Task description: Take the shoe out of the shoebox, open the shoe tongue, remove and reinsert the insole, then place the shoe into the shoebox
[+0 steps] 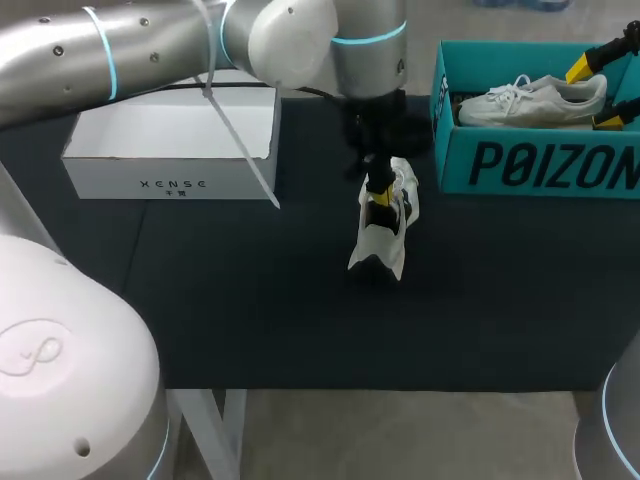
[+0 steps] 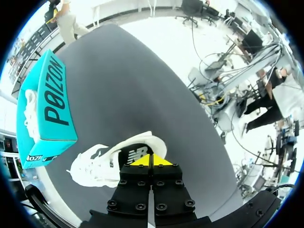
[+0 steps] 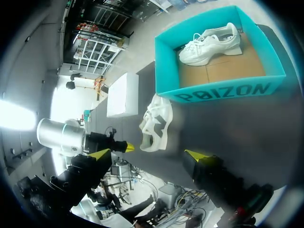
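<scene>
My left gripper point(image 1: 378, 192) is pinched nearly shut on the shoe point(image 1: 385, 238), which stands on end just left of the shoebox point(image 1: 530, 165) — so thin a hold may slip and drop it; my right gripper point(image 3: 148, 154) hangs wide open, holding nothing

I see the white lace-up sneaker point(image 1: 388, 250) at table centre. The teal cardboard shoebox point(image 1: 540, 165) sits at two o'clock with a second white sneaker point(image 1: 530, 100) inside, and the white rectangular cardboard box point(image 1: 170, 135) at ten o'clock.
</scene>
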Robot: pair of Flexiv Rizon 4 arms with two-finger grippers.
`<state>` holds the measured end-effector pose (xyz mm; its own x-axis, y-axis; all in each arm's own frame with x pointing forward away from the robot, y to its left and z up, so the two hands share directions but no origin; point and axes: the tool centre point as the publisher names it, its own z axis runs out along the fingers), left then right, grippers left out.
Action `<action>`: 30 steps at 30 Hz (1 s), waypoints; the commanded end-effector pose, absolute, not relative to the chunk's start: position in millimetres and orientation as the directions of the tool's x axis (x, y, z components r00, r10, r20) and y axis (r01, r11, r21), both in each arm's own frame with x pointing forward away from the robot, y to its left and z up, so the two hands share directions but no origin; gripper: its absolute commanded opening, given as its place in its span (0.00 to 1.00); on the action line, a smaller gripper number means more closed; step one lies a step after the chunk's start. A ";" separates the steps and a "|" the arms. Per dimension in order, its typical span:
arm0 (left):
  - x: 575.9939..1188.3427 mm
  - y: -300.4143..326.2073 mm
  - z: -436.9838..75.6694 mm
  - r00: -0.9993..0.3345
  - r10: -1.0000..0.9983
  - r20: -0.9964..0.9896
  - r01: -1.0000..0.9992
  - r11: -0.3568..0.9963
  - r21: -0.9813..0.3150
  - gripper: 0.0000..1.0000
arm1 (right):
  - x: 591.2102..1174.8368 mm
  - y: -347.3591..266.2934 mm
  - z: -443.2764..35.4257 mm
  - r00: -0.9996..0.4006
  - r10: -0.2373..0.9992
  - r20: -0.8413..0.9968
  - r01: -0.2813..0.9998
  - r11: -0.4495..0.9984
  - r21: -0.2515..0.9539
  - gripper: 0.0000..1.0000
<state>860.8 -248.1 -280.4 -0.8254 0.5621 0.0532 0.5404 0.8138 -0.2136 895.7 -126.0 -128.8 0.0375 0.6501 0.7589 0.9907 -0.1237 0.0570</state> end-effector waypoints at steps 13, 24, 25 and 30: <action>851.9 -240.5 -312.9 -0.951 0.299 -0.080 0.288 0.950 0.124 0.40 | 895.1 -126.0 -128.6 0.039 0.653 0.756 0.991 -0.125 0.056 1.00; 854.0 -240.7 -314.4 -0.945 0.327 0.025 0.328 0.944 0.032 1.00 | 895.1 -126.0 -128.6 0.039 0.653 0.756 0.991 -0.125 0.056 1.00; 853.6 -240.8 -316.1 -0.944 0.330 0.023 0.331 0.943 0.036 1.00 | 895.1 -126.0 -128.6 0.039 0.653 0.756 0.991 -0.125 0.056 1.00; 853.7 -237.9 -328.9 -0.952 0.304 0.038 0.305 0.952 0.018 1.00 | 895.1 -126.0 -128.6 0.039 0.653 0.756 0.991 -0.125 0.056 1.00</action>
